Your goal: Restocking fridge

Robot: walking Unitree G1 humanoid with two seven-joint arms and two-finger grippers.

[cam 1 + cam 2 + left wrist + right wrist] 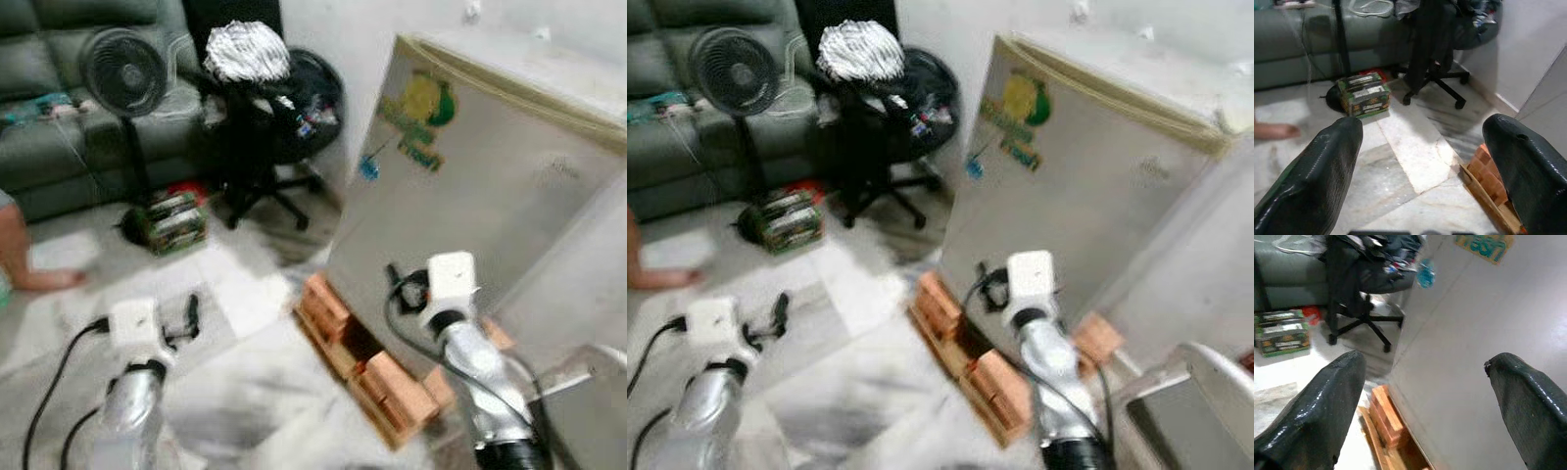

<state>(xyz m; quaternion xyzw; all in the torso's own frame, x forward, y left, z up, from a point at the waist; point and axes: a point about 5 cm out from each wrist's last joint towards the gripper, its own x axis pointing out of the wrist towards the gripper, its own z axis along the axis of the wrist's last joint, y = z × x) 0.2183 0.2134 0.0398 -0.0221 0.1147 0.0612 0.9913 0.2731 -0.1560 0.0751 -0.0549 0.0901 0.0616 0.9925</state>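
Small silver fridge (470,186), door closed, stands right on bricks (323,304) over wooden pallet (367,397). Right gripper (1425,396) near its door, fingers apart, empty. Left gripper (1420,161) spread wide over marble floor (1410,147). Far left: pedestal fan (122,69), office chair (260,147), grey sofa (59,117)

Lighting: even, soft indoor light; my head views moderately bright, both motion-blurred throughout. Fridge (470,186) door sticker smeared in head views, its word 'Fresh' readable in my right wrist view. Shadow pools under the office chair (257,137) and beside the fridge base. My wrist views sharper at distance; my own black fingers (1317,181) loom soft-edged, with a bright sheen.
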